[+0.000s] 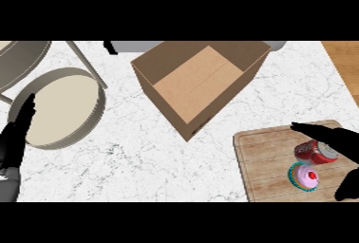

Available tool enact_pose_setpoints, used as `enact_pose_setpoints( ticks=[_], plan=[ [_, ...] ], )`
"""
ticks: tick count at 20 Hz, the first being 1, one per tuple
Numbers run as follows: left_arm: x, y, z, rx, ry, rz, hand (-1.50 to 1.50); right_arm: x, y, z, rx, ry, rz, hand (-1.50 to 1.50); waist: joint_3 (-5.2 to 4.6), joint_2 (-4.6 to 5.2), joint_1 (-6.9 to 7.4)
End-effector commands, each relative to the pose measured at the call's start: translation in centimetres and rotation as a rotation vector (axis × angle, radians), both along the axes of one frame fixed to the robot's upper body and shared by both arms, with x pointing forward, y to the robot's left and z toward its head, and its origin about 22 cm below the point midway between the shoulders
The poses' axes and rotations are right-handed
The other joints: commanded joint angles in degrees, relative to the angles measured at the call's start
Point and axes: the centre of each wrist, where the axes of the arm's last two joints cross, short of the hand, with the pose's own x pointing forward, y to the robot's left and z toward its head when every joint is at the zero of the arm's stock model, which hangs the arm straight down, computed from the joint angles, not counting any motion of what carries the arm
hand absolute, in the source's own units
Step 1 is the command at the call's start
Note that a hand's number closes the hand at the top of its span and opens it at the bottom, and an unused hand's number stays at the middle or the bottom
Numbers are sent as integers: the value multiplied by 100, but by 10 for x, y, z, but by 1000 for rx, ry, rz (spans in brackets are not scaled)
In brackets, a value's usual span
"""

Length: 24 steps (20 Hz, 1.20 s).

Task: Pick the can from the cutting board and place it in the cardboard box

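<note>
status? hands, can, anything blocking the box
Left hand open, resting at left edge. Right hand open, spread over can, not closed on it. Can lying on cutting board, cupcake beside it. Cardboard box open, path clear.

A pink cupcake with a red cherry on top sits in a teal wrapper at the lower right. On the white marble counter, a round beige pan lies at the left.
</note>
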Motion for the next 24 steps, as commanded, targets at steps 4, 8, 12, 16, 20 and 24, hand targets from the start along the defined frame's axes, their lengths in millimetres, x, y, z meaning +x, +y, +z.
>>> enact_pose_setpoints(
  ticks=[4, 8, 12, 16, 20, 24],
  plan=[
    [0, -5, 7, -10, -7, 6, 0, 9, 4, -31, -19, -14, -59, 150, 3, 4, 25],
    [7, -18, 1, -8, 7, -15, 0, 16, 4, -37, -43, -203, -52, 150, 6, 13, 30],
    [8, -30, -5, -3, 9, 0, 0, 17, 13, -23, -50, -313, -70, 150, 2, 5, -8],
    [2, -5, -13, -6, -4, -10, 0, 47, 29, -43, -77, -331, -207, 150, 2, 31, 55],
    [2, -17, 1, -11, -4, -26, 0, 59, 30, -57, -139, -363, -348, 150, 7, 29, 92],
    [-14, 7, 14, -1, 1, -18, 0, 78, 20, -13, -189, -527, -415, 150, 5, 3, 107]
  ],
)
